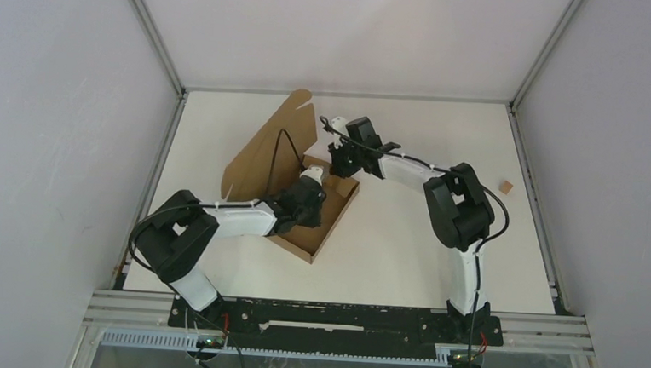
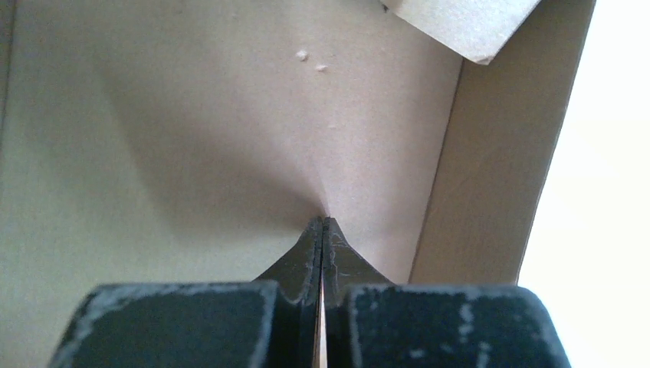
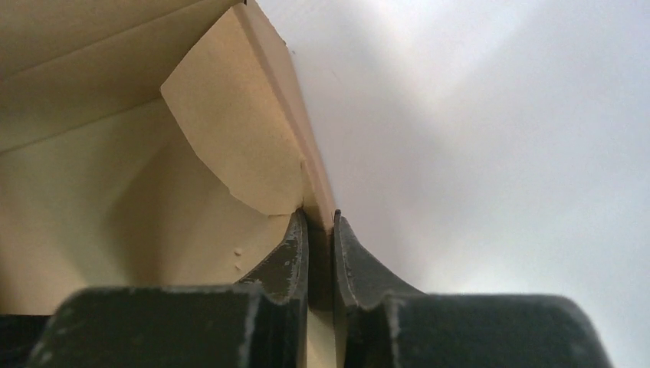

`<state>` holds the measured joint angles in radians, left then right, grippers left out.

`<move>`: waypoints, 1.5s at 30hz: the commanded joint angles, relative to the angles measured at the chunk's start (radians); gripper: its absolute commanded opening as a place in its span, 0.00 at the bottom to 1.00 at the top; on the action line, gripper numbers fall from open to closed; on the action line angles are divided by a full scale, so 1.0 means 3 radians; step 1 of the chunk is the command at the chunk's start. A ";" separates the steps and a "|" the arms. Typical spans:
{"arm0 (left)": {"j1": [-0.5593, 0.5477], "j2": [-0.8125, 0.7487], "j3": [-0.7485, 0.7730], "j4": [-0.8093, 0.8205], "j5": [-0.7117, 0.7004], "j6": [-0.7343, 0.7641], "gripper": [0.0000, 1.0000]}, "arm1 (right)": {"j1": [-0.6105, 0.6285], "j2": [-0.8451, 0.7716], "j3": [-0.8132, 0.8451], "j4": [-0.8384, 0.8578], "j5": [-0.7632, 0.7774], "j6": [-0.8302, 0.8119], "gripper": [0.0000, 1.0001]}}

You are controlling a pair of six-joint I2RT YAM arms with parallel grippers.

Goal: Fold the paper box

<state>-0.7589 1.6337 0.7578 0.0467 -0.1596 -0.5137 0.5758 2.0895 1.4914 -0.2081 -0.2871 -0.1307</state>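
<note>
Pinch work at the far corner: your right gripper (image 3: 318, 221) has its fingers clamped on the top edge of a side wall of the paper box (image 1: 251, 158), with the rounded tab (image 3: 238, 138) just beside them on the inside. The box sits left of centre on the table (image 1: 404, 240), tray part nearest you and the big lid panel standing up behind it. Your left gripper (image 2: 323, 222) is fully clenched, grasping nothing, its tips planted on the box floor (image 2: 192, 130) close to the side wall (image 2: 475, 192).

To do this fold cleanly, I'd say let that left hand be the anchor: press straight down so the tray can't skid. Swing the pinched wall about its crease rather than dragging it, and watch that the tab goes inside, not outside. Pull too hard and the cardboard may buckle or slip from the fingers.

As for pose, your left arm lies low and stretched across from its base, wrist tipped down into the tray. Your right arm has its elbow high on the right and its forearm reaching left to the tray's far corner.
</note>
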 commanded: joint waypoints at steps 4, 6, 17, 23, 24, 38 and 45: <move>0.0001 -0.0196 -0.0152 -0.0004 0.0074 0.0044 0.00 | 0.0094 -0.0335 -0.0563 -0.0287 0.0777 0.0209 0.10; 0.0001 -0.0239 -0.0178 -0.0002 0.0052 0.0038 0.00 | 0.0108 -0.0464 -0.0686 -0.0308 0.0831 0.0228 0.09; 0.0041 -0.0346 -0.0166 -0.0134 -0.0277 0.0031 0.00 | 0.0319 -0.0839 -0.1036 -0.0440 0.0857 0.0360 0.20; 0.0069 -0.0389 -0.0196 -0.0211 -0.0370 0.0001 0.00 | 0.0376 -0.0888 -0.1048 -0.0460 0.0743 0.0359 0.22; 0.0067 -0.0433 -0.0210 -0.0268 -0.0430 -0.0027 0.00 | 0.0380 -0.0897 -0.1049 -0.0494 0.0773 0.0374 0.21; 0.0028 -0.0873 -0.0307 -0.0930 -0.0690 -0.0736 0.00 | 0.0541 -0.1403 -0.1467 -0.0758 0.1771 0.1264 0.18; -0.0167 -0.0875 -0.0330 -0.1008 -0.0713 -0.0963 0.00 | 0.0714 -0.1484 -0.1602 -0.0869 0.2218 0.1986 0.18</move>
<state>-0.7830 1.3819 0.6662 -0.2348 -0.3496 -0.7280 0.7696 1.6684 1.0531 -0.3710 0.2268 0.3252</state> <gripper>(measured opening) 0.003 0.251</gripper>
